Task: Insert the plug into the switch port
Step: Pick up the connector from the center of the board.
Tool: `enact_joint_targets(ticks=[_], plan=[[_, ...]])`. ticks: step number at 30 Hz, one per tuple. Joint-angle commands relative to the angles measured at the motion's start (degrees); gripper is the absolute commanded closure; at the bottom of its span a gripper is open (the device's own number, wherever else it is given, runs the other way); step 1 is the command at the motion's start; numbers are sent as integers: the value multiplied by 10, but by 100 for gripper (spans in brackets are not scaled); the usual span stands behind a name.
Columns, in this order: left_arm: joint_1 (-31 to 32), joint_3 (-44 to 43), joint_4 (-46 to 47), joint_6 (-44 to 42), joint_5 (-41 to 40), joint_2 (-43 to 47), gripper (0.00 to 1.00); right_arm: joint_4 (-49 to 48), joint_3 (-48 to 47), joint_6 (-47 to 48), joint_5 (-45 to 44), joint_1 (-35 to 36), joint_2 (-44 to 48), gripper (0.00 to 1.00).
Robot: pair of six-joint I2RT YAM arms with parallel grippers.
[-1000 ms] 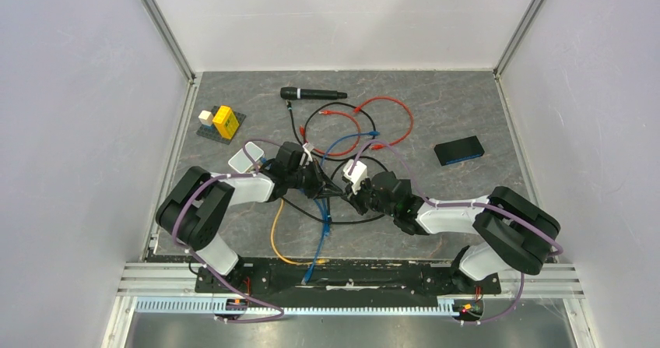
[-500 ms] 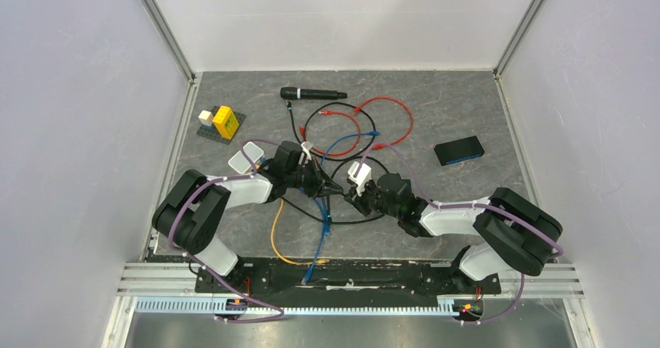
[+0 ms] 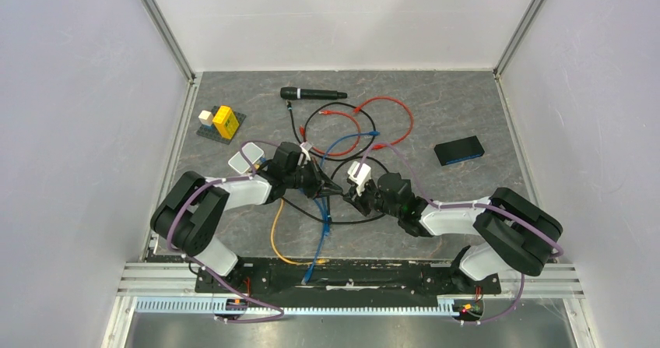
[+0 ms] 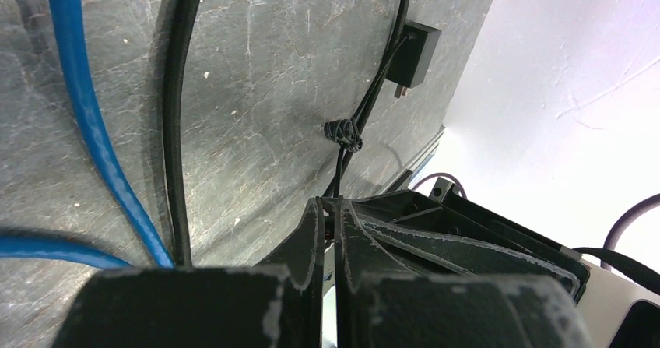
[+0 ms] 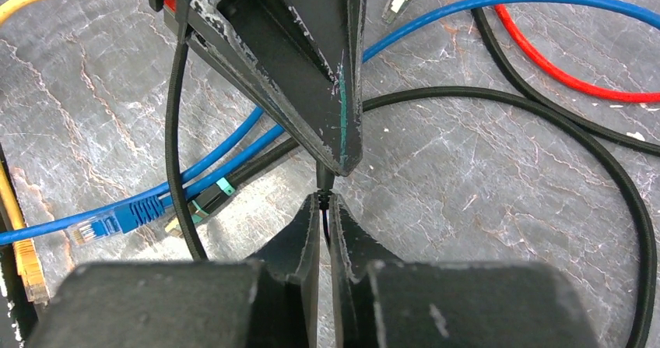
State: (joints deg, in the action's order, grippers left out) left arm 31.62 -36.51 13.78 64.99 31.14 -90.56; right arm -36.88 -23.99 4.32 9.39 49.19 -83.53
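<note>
My two grippers meet tip to tip at the table's middle, over a tangle of cables. The left gripper [image 3: 331, 188] [image 4: 340, 202] is shut on the dark plug of a thin black cable [image 4: 366, 107], which runs past a knot to a black adapter [image 4: 411, 52]. The right gripper [image 3: 348, 195] [image 5: 325, 198] is shut on the same thin cable just behind the plug. The pale switch box [image 3: 246, 159] lies behind the left wrist, partly hidden. Its port does not show.
Blue [image 5: 498, 5], red [image 5: 545, 64], yellow [image 3: 276, 235] and thicker black [image 5: 545, 110] cables lie looped around the grippers. A microphone [image 3: 314, 93] lies at the back, a flat black box [image 3: 458, 151] at the right, and yellow and white blocks [image 3: 220, 122] at the left.
The two wrists have drawn slightly apart, the right one edging right. The cables on the table lie as before.
</note>
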Motion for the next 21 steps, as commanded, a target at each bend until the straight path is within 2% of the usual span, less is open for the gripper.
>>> enact_joint_targets(ticks=[1, 3, 4, 5, 6, 8, 9, 11, 12, 16, 19, 21], plan=[[2, 8, 14, 18, -3, 26, 97, -46, -19, 0, 12, -1, 5, 91], [2, 9, 13, 20, -5, 25, 96, -46, -20, 0, 13, -1, 5, 90], [2, 9, 14, 22, -5, 25, 95, -48, -20, 1, 17, -1, 4, 93], [2, 8, 14, 22, -5, 24, 94, -51, -20, 2, 21, -1, 3, 100], [2, 9, 14, 23, -5, 24, 92, -57, -18, 2, 26, -1, 3, 100], [2, 6, 5, 18, -8, 30, 78, -71, -10, -1, 22, -1, 8, 100], [0, 1, -18, 6, -15, 37, 67, -72, -8, -3, 12, -1, 12, 100], [-8, -21, -94, -32, -44, 55, 54, -64, -5, -3, -16, -3, 21, 100], [-14, -36, -143, -54, -66, 66, 51, -60, -2, -3, -22, -6, 27, 100], [-43, -124, -376, -138, -229, 110, 46, -68, 20, -7, -25, -22, 54, 100], [-70, -155, -446, -172, -333, 135, 45, -78, 38, -5, -23, -25, 75, 100], [-104, -162, -457, -184, -364, 139, 48, -77, 44, 0, -21, -25, 84, 100]])
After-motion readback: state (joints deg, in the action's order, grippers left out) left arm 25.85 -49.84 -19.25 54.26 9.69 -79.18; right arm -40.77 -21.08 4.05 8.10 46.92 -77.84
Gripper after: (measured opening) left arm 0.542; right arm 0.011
